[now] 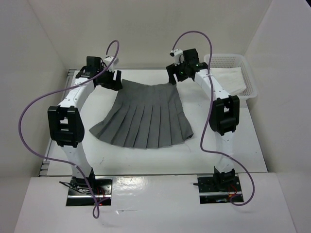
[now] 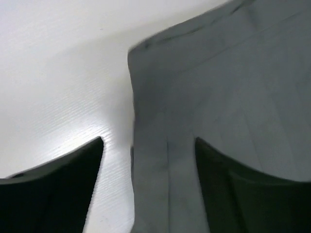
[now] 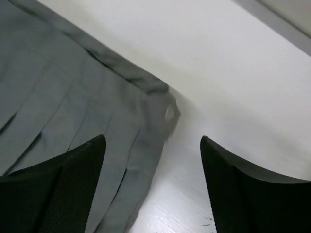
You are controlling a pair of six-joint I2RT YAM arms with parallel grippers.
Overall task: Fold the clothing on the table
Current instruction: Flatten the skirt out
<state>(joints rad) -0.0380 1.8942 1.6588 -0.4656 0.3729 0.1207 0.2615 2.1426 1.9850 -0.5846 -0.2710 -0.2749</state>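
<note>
Grey pleated skirt (image 1: 146, 119) flat in the middle of the white table (image 1: 243, 145), waistband at the far side, hem fanned toward the arm bases. Left gripper (image 1: 115, 82) at the far left corner of the waistband, right gripper (image 1: 174, 76) at the far right corner.

Released on both sides: 2 dark fingers spread wide in each wrist view, not closed on the cloth.

Around it: a white mesh basket (image 1: 250, 76) at the far right of the table, beyond the right arm, with a white cloth (image 1: 228, 77) inside, well apart from the skirt. 2 purple cables (image 1: 197, 32) arching up from the wrists and down to the bases. White walls (image 1: 146, 29) on 3 sides.

Hidden or unclear:
- Both waistband corners covered by the gripper heads in the top view.
- Left wrist view blurred: side edge of the skirt between the fingers (image 2: 63, 194), pleats barely legible, bare table on the left.
- Right wrist view sharper: waistband corner with a small pale button (image 3: 170, 112), 1 finger (image 3: 53, 189) over cloth, the other over bare table.
- Cannot tell whether any fingertip touches the fabric.
- Near side of the basket partly blocked by the right arm.
</note>
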